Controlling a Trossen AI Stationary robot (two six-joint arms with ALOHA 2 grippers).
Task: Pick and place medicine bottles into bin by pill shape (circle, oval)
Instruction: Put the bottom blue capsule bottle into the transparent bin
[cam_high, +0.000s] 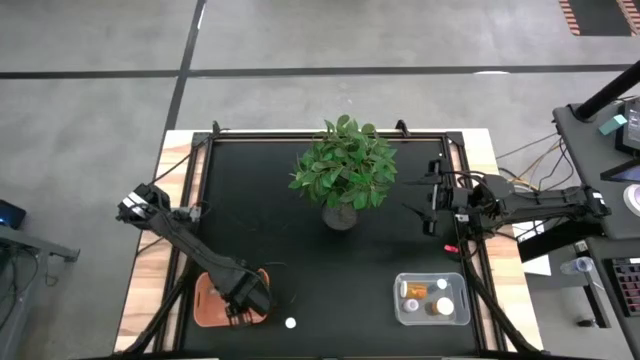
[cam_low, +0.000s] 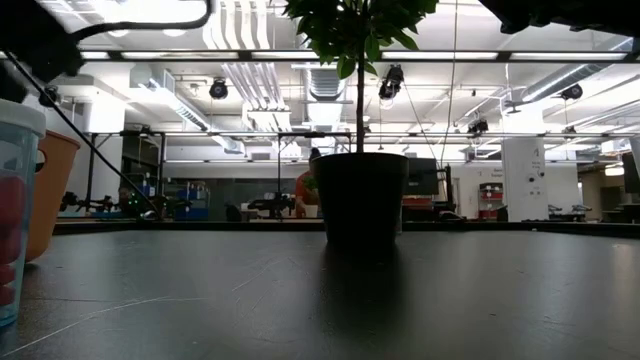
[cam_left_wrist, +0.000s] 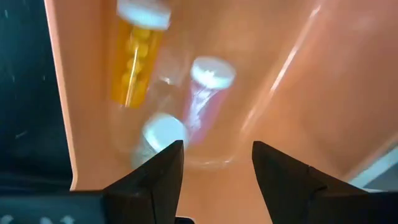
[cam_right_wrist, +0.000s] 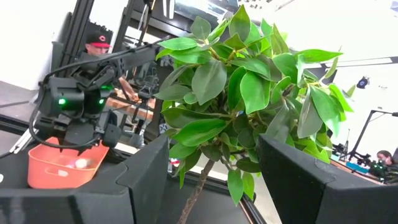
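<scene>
At the left, the left gripper (cam_high: 250, 300) hangs over the orange bin (cam_high: 207, 313), its fingers parted with nothing between them. Bottles lie inside: an orange bottle (cam_left_wrist: 135, 53), a pinkish one (cam_left_wrist: 204, 93). It is best to rise straight up, clear of the rim. One white bottle (cam_high: 291, 323) waits just beside on the mat. At the right, the clear bin (cam_high: 403, 312) holds several, and the right gripper (cam_high: 432, 208) waits wide open near the plant (cam_high: 345, 170).

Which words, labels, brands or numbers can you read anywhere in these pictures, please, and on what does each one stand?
None can be read.
Orange pill bottle in the orange bin: no label text shows.
Pinkish bottle beside it: blurred, nothing legible.
Bottles in the clear bin: too small to read.
Signs in the room behind the potted plant: too far off to read.
</scene>
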